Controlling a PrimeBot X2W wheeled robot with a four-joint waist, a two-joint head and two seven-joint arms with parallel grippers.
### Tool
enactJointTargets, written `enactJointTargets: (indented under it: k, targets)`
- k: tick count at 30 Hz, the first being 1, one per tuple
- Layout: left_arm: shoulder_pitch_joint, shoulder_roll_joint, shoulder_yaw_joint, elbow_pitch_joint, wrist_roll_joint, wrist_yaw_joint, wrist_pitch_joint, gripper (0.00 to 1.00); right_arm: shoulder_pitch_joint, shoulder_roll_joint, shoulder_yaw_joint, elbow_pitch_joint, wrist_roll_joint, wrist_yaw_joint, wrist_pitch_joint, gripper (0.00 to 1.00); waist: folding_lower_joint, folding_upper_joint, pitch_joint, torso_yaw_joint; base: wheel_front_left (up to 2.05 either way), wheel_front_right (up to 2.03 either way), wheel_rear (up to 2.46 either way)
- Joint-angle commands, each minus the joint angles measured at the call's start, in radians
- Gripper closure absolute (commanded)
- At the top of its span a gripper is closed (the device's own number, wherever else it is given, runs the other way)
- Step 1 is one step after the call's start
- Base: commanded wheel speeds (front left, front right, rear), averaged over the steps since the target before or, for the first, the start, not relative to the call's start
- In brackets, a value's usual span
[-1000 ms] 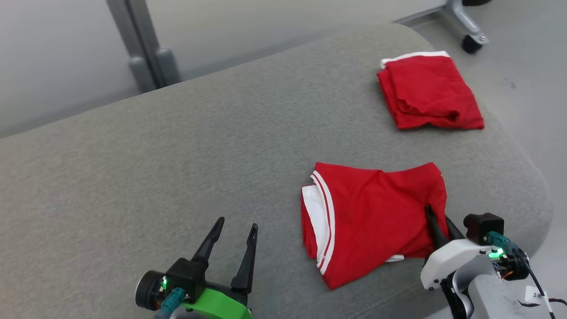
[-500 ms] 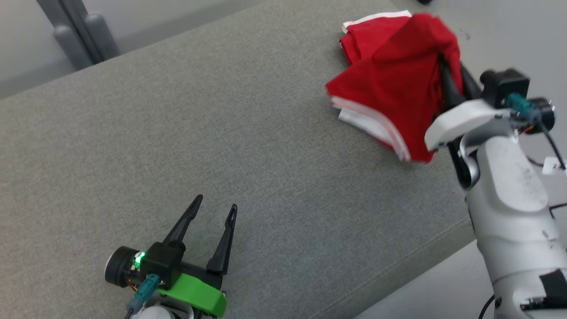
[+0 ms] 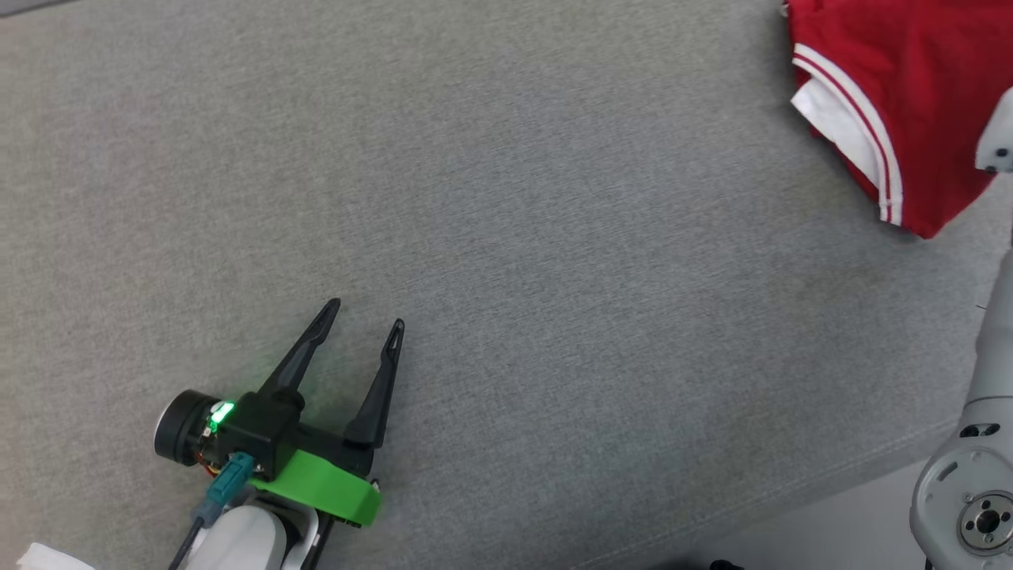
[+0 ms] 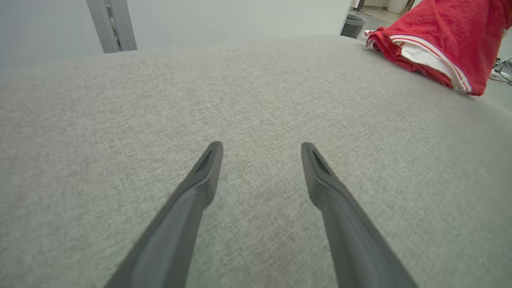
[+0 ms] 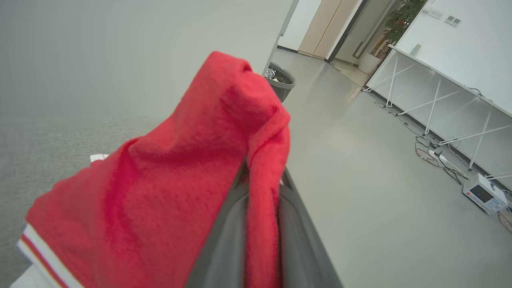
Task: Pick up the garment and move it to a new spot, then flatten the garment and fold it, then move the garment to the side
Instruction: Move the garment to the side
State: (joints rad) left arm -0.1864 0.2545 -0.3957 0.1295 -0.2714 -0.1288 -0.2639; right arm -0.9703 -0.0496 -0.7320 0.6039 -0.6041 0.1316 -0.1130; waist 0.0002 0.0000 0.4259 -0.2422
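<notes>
Near left: left end effector (image 3: 365, 313), dark fingers spread wide, nothing between them, low over the grey woven-fabric worktop (image 3: 554, 317), tips aimed far and slightly right. Past the tips, plain grey fabric.

Far right: red folded garment with white striped trim (image 3: 894, 71), pinched at one red fold by the right end effector (image 5: 264, 172), fingers pressed together on the cloth. Rest of the bundle drooping leftward from the grip. Lowest corner lifted or brushing the worktop: cannot tell.

Key relation: garment well apart from the left end effector, far and right of its fingertips. Striped edge, roughly the long axis, running far-left to near-right in the head view. Pale right forearm (image 3: 993, 340) just beside it, so the right arm is nearer by a wide margin.

Judged: move-to-the-side step, folding apparently done given the layered red and white edges. Next probably a lowering and release near the right edge. Risk: bundle unfolding or sliding off.

Farthest: grey floor (image 5: 360, 180), dark round bin (image 5: 280, 80), white cross-braced tables (image 5: 440, 100).
</notes>
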Motion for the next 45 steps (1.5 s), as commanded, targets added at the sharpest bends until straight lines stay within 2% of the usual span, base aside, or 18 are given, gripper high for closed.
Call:
enactJointTargets:
  k: [1,3,4,5,6,12,15,20,23,29,39,45]
  targets:
    - [-0.023,0.008,0.006,-0.006,-0.007,-0.003,0.0,0.0,0.003,-0.005,-0.041,-0.021,-0.019,-0.002,0.005,1.0,-0.0002,0.0,0.074,0.072,0.0,0.0,0.0]
    - [-0.024,0.01,0.011,-0.007,-0.007,-0.003,0.0,0.0,0.022,-0.004,-0.099,-0.048,-0.042,-0.002,0.015,1.0,-0.0002,0.0,0.077,0.071,0.0,0.0,0.0]
    - [-0.025,0.011,0.012,-0.007,-0.007,-0.003,0.0,0.0,0.029,-0.004,-0.132,-0.059,-0.048,-0.002,0.023,0.68,-0.0002,0.0,0.078,0.069,0.0,0.0,0.0]
    - [-0.027,0.012,0.013,-0.007,-0.006,-0.003,0.0,0.0,0.033,-0.004,-0.155,-0.07,-0.053,-0.002,0.023,0.49,-0.0002,0.0,0.078,0.068,0.0,0.0,0.0]
    - [-0.03,0.012,0.014,-0.005,-0.005,-0.003,0.0,0.0,0.034,-0.004,-0.177,-0.084,-0.058,-0.002,0.014,0.0,-0.0002,0.0,0.078,0.065,0.0,0.0,0.0]
    - [-0.029,0.002,0.021,0.011,-0.004,-0.003,0.0,0.0,0.037,-0.004,-0.19,-0.092,-0.063,-0.002,-0.066,0.0,-0.0002,0.0,0.048,0.049,0.0,0.0,0.0]
    - [-0.022,-0.009,0.037,0.024,0.0,-0.003,0.001,0.0,0.015,-0.003,-0.155,-0.052,-0.062,-0.002,-0.111,0.0,-0.0002,0.0,0.018,0.047,0.0,0.0,0.0]
    - [-0.002,-0.05,0.087,0.066,0.012,-0.003,0.0,0.0,0.003,-0.004,-0.039,0.044,-0.008,-0.002,-0.15,0.0,-0.0002,0.0,-0.057,0.06,0.0,0.0,0.0]
    - [-0.001,-0.072,0.122,0.094,0.017,-0.003,0.0,0.0,0.019,-0.003,0.075,0.062,0.08,-0.002,-0.152,0.0,-0.0002,0.0,-0.1,0.079,0.0,0.0,0.0]
    - [0.007,-0.123,0.222,0.156,0.04,-0.003,0.0,0.0,0.151,-0.004,0.34,0.035,0.301,-0.002,-0.152,0.0,-0.0002,0.0,-0.189,0.141,0.0,0.0,0.0]
    - [0.062,-0.181,0.39,0.234,0.1,-0.003,0.0,0.0,0.429,-0.004,0.535,-0.009,0.569,-0.002,-0.152,0.0,-0.0002,0.0,-0.319,0.242,0.0,0.0,0.0]
    - [0.11,-0.196,0.454,0.266,0.132,-0.003,0.0,0.0,0.586,-0.004,0.636,-0.066,0.664,-0.002,-0.153,0.0,-0.0002,0.0,-0.382,0.274,0.0,0.0,0.0]
